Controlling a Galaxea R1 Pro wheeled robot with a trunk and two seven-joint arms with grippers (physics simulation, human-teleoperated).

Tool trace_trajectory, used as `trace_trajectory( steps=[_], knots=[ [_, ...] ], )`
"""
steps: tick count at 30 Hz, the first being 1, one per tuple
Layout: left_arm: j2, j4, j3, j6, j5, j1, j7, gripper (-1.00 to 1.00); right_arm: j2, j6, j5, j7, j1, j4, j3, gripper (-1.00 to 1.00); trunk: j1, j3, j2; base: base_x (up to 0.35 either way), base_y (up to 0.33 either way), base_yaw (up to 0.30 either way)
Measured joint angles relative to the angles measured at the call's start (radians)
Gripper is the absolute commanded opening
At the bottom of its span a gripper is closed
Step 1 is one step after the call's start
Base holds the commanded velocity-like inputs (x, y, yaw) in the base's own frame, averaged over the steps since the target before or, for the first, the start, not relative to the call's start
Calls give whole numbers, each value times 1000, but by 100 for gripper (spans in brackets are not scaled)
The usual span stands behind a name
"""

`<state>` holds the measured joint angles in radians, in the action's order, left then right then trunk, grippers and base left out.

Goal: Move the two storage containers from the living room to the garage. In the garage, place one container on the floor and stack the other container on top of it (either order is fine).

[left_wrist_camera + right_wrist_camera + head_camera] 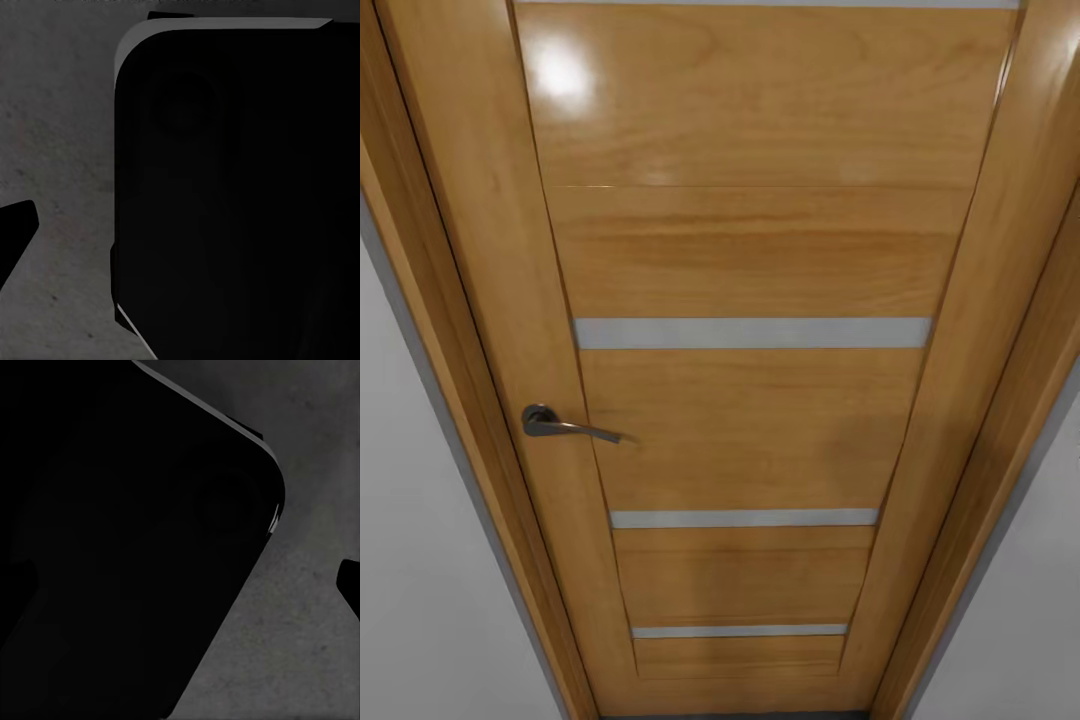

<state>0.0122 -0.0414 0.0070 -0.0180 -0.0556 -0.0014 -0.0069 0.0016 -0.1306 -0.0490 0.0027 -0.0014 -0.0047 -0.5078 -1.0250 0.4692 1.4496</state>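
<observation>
A light wooden door [750, 400] stands close ahead in the head view, shut in its frame [450, 330], with frosted glass strips [752, 333] across it and a dark metal handle [565, 425] on its left side; white wall [420, 600] flanks it. In both wrist views a black robot body part [240, 195] — rounded at the corners — hangs over rough grey concrete floor [60, 150]. Whether either pincer is released or clenched I cannot tell — just a dark sliver at each picture's edge.
</observation>
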Motion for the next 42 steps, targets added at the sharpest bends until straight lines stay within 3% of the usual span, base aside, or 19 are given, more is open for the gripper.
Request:
trace_trajectory(
  steps=[42],
  knots=[
    [2, -3, -5, 0, 5, 0, 1, 100, -14, -15, 7, -11, 0, -7, 0, 100, 0, 0, 0, 0, 0, 0]
  ],
)
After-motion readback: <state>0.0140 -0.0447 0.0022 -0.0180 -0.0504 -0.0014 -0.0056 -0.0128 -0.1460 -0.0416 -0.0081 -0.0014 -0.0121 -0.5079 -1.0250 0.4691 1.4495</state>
